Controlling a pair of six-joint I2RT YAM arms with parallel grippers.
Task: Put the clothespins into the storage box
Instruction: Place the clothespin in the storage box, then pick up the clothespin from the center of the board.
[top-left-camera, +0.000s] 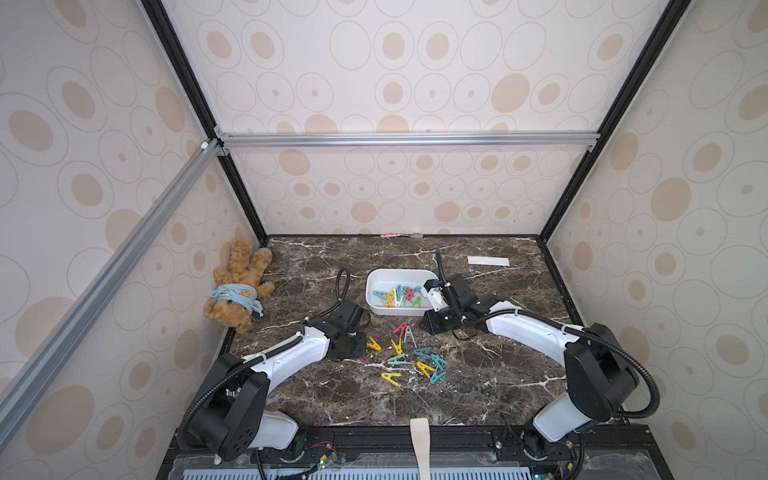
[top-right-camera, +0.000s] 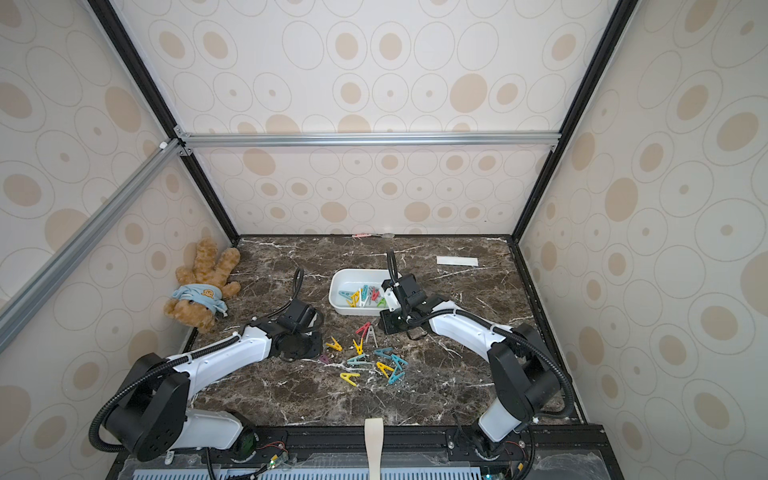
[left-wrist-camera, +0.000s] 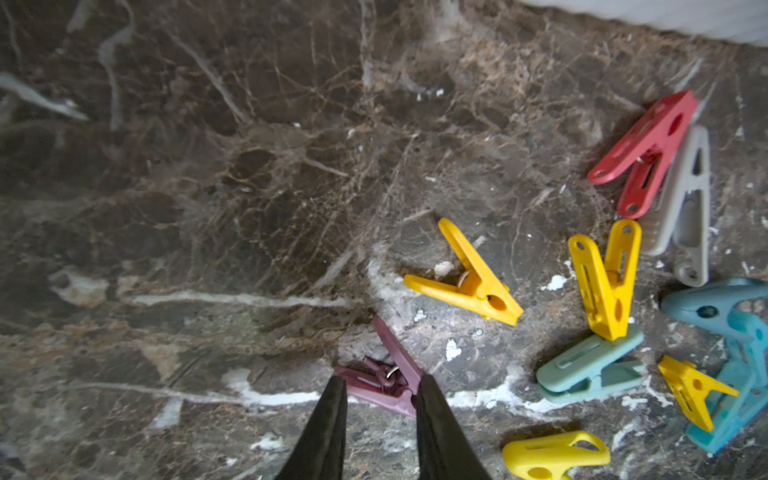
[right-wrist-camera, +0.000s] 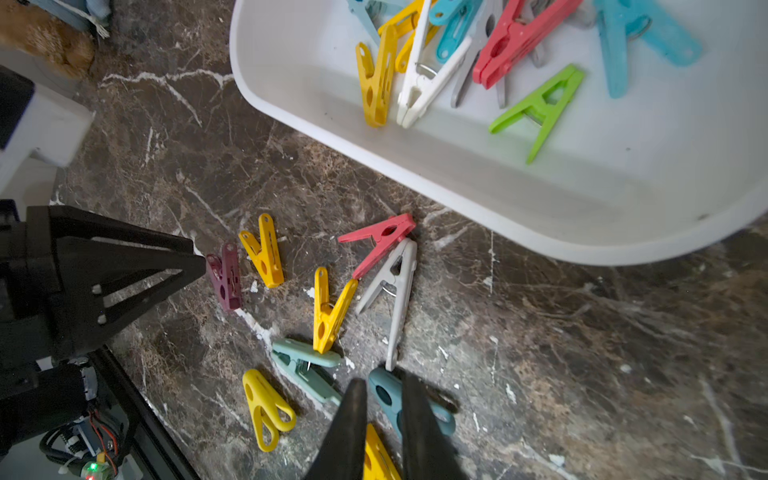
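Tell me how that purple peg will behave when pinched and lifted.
The purple peg looks like thin hard plastic, so it is probably stiff and light. The left hand straddles it on the glossy table, so it may skid or twist if squeezed off-centre.

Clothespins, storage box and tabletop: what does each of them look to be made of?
Clothespins: moulded plastic, it seems, matte to slightly glossy in solid colours, with a small metal spring ring at the hinge. Storage box: smooth white plastic, judging by its rounded corners and soft sheen. Tabletop: dark brown with white veins, like polished marble; whether stone or a printed laminate cannot be told.
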